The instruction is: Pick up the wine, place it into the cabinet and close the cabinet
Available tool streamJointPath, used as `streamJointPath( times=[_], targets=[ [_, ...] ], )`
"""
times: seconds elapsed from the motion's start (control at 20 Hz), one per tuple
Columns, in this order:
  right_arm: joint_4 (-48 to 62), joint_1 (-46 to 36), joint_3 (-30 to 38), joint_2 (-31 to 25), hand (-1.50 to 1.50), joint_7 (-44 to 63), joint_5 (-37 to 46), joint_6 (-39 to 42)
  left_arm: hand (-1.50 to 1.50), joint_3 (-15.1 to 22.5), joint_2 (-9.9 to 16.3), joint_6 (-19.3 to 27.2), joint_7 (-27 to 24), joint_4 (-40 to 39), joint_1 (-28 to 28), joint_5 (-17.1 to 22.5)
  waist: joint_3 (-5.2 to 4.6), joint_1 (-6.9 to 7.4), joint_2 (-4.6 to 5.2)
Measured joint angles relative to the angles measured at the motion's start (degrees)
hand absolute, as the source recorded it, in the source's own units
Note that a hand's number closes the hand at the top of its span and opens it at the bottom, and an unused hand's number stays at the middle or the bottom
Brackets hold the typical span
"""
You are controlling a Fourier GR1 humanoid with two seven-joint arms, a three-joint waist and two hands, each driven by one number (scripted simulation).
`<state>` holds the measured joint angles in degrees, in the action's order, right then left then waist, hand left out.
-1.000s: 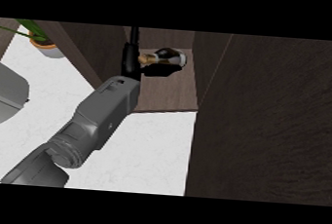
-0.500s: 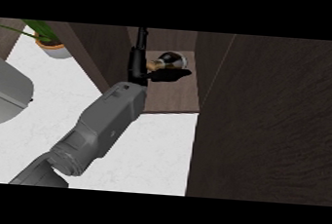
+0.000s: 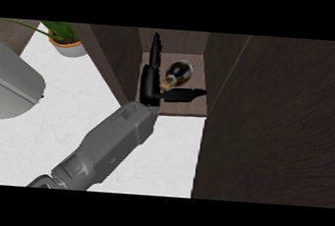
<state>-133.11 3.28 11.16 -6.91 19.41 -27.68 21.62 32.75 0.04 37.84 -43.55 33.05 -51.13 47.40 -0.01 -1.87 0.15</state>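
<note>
Dark wood-grain cabinet [image 3: 271, 122] door right of the hand. Grey forearm [image 3: 102, 150] reaching into the opening. Black hand [image 3: 152, 79] open, fingers straight, thumb splayed, gripping nothing. Rounded dark wine [image 3: 177, 72] bottle inside, just beside the thumb.

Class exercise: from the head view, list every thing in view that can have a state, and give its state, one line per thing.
wine bottle: inside the cabinet, on its shelf, not held.
cabinet: open.
cabinet door: swung out, not closed.
hand: open, fingers straight, thumb out beside the bottle, reaching into the cabinet. Which hand cannot be told.
potted plant: upright on the counter.
</note>
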Motion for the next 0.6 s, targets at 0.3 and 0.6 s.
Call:
streamJointPath(
  times=[0.3, 0.6],
  targets=[
    [-0.8, 0.3, 1.7, -1.0, -1.5, 1.1, 0.3, -1.4, -1.5, 5.3, 0.0, 4.3, 1.0, 14.8, 10.0, -0.7, 0.01, 1.41, -0.38],
    [-0.4, 1.9, 2.8, -0.5, -1.5, -0.6, 0.7, -1.0, -1.5, 10.1, 2.0, 6.3, 3.4, 30.2, 20.7, -4.6, 0.03, 1.96, -0.44]
  ],
)
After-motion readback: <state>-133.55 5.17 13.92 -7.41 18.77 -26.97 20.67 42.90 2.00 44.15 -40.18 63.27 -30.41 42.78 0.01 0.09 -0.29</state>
